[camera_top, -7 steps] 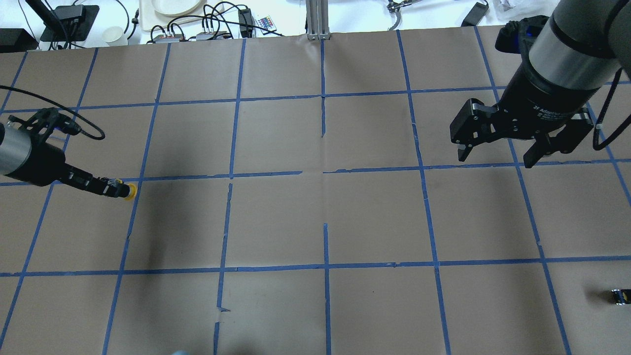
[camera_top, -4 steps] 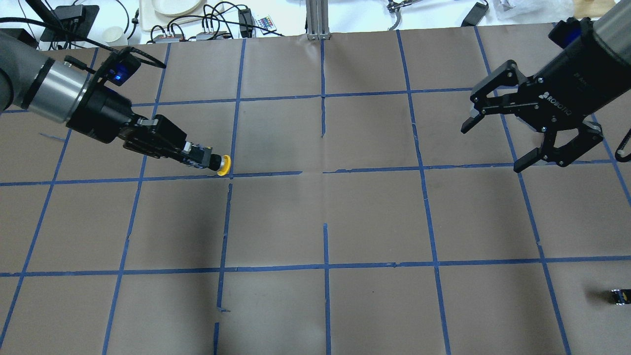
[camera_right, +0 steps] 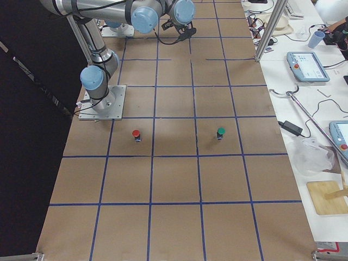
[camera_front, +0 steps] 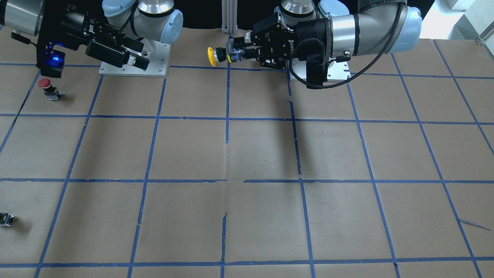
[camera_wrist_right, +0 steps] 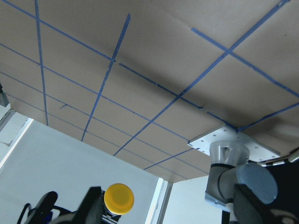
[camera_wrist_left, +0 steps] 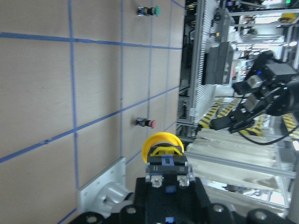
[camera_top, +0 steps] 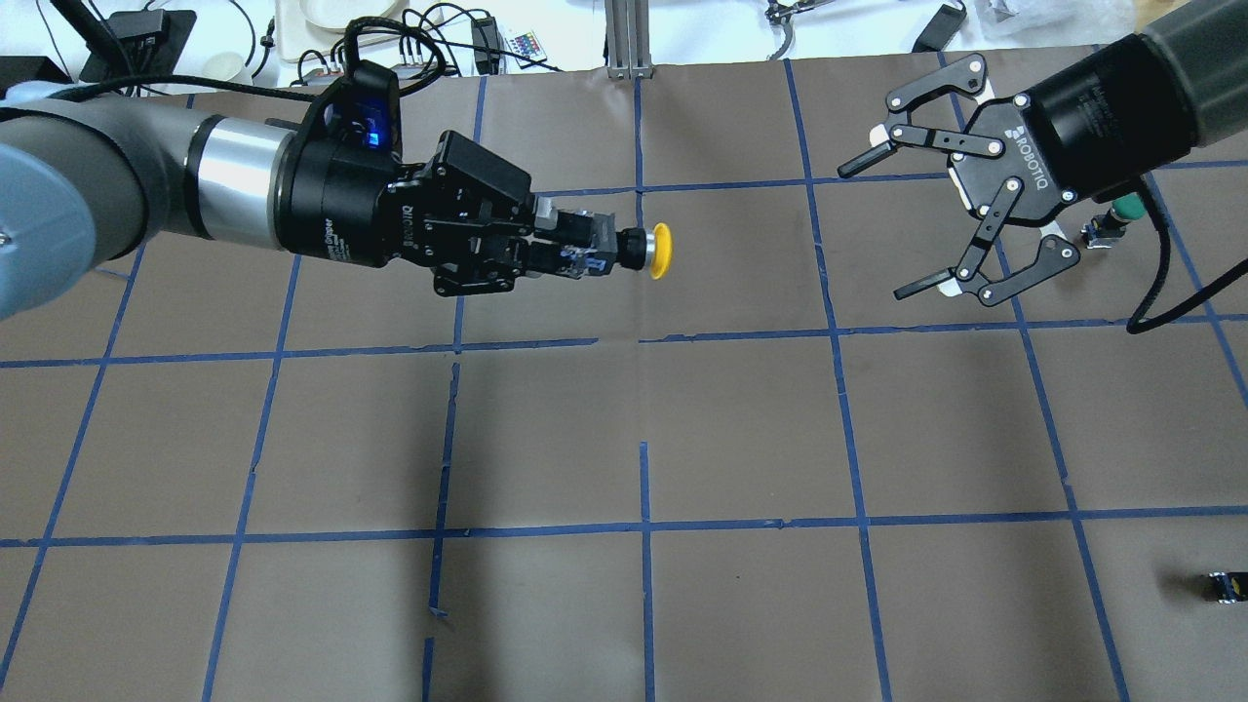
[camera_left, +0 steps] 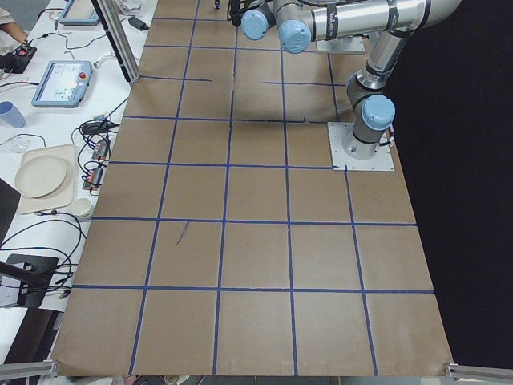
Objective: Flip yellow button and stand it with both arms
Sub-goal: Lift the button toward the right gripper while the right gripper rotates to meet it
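The yellow button (camera_top: 661,251) is held in the air, lying sideways, its yellow cap pointing toward the right arm. My left gripper (camera_top: 573,252) is shut on its black and silver body, above the far middle of the table. It shows the same way in the front view, button (camera_front: 211,55) and left gripper (camera_front: 241,52), and in the left wrist view (camera_wrist_left: 162,143). My right gripper (camera_top: 876,230) is open and empty, its jaws turned toward the cap with a wide gap between. The right wrist view shows the cap (camera_wrist_right: 118,198) facing it.
A red-capped button (camera_front: 46,85) stands on the table near the right arm's base. A green-capped button (camera_top: 1121,213) stands behind the right gripper. The red-capped button's body shows at the near right edge. Cables and devices lie beyond the far edge.
My left gripper has carried the yellow button from the left edge up and rightward to the far middle. My right gripper has swung round to face it, staying open.
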Controlling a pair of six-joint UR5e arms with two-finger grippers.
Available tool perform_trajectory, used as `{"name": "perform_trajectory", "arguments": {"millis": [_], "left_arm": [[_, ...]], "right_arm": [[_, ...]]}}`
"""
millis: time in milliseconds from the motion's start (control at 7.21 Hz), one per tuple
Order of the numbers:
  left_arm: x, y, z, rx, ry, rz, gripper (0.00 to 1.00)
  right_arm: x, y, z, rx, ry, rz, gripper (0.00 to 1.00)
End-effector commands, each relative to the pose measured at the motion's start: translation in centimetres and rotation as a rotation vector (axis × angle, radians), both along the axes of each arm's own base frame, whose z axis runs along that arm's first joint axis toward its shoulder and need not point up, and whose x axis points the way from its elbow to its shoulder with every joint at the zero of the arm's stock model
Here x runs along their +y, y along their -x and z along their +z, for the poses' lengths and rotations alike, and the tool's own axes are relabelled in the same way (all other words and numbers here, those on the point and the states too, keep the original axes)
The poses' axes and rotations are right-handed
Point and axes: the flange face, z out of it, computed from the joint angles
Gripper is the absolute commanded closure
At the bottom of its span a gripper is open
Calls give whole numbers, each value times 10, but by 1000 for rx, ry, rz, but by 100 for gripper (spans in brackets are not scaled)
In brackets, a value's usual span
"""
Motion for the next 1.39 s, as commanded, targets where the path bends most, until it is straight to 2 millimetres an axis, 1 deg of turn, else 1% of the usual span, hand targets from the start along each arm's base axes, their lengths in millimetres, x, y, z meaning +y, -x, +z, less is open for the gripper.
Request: {"name": "perform_trajectory", "arguments": {"millis": [0, 139, 277, 416, 555, 832, 971, 1248], "left_arm": [[9, 44, 11, 157, -49, 33, 99], [11, 49, 16, 174, -35, 33, 99], [13, 49, 19, 176, -22, 33, 99], [11, 49, 29, 177, 37, 27, 99], [10, 49, 34, 176, 42, 27, 99], [10, 49, 40, 175, 12, 33, 99], [6, 49, 45, 173, 6, 37, 99], [5, 52, 41, 169, -9, 33, 99]], "right_arm": [[5, 0, -5, -158, -150, -108, 0], [11, -1, -7, -175, -203, -114, 0], [13, -3, -5, -198, -248, -133, 0], [12, -4, 0, -210, -277, -169, 0], [8, -4, 4, -240, -274, -201, 0], [8, -8, 21, -270, -301, -265, 0], [9, -10, 22, -271, -302, -264, 0], [12, -17, 25, -286, -302, -264, 0]]}}
